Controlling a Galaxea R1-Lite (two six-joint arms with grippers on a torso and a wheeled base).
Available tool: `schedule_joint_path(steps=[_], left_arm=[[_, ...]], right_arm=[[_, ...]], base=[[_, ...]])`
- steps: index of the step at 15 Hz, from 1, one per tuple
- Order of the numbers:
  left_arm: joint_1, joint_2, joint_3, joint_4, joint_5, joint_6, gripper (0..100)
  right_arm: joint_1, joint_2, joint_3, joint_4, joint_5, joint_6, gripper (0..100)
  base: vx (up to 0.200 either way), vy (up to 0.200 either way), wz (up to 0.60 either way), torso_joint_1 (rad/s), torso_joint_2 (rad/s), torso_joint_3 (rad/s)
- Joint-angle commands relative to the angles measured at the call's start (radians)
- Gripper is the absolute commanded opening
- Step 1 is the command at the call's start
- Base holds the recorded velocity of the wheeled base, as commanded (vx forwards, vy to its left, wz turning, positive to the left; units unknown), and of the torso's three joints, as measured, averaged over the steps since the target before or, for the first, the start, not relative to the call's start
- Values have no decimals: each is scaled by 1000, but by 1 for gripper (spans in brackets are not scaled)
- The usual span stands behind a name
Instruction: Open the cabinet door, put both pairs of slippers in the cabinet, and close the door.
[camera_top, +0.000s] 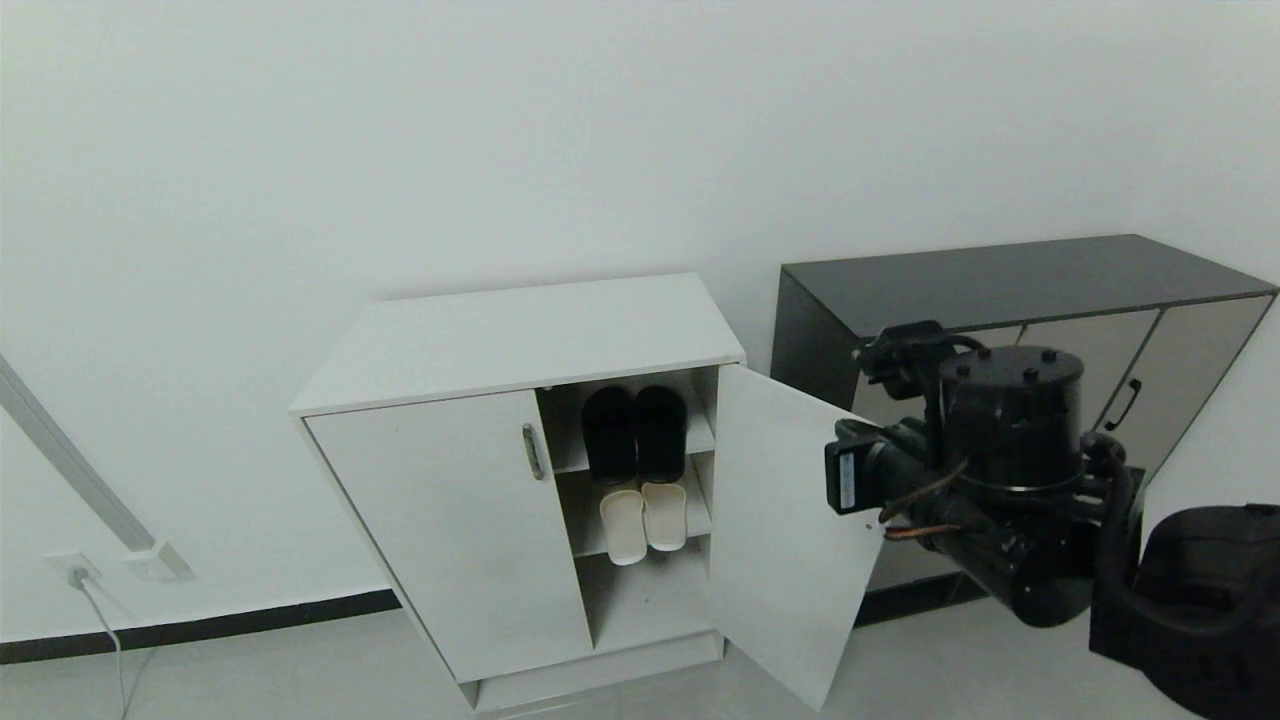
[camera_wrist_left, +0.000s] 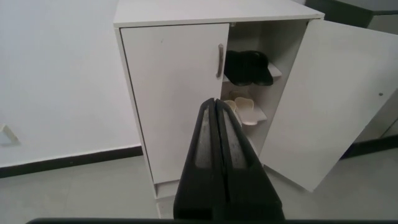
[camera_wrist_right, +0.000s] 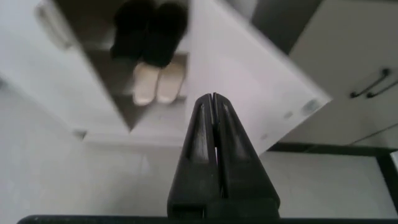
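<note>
White cabinet has its right door swung wide and its left door shut. Black slippers sit on the upper shelf, cream slippers one shelf down. Each pair lies side by side, long axis running front to back, and the cream pair's near ends poke over the shelf edge. Left gripper and right gripper are both pinched fully closed, holding nothing, out in front of the cabinet.

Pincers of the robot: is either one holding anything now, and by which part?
Nothing is held. The left pincer and the right pincer are shut and empty; black slippers and white slippers lie inside the cabinet.
</note>
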Motion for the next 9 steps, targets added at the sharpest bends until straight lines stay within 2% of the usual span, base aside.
schedule_joint_path(steps=[1, 3, 5, 9], left_arm=[[0, 1, 0, -1, 0, -1, 0], [0, 1, 0, -1, 0, -1, 0], [0, 1, 0, -1, 0, -1, 0], [0, 1, 0, -1, 0, -1, 0]], right_arm=[[-77, 22, -73, 16, 13, -18, 0], [-169, 39, -179, 128, 82, -20, 0], [-219, 57, -240, 179, 118, -18, 0], [-298, 117, -311, 205, 168, -17, 0]], base=[[0, 0, 0, 0, 0, 0], [0, 0, 0, 0, 0, 0], [0, 0, 0, 0, 0, 0], [0, 0, 0, 0, 0, 0]])
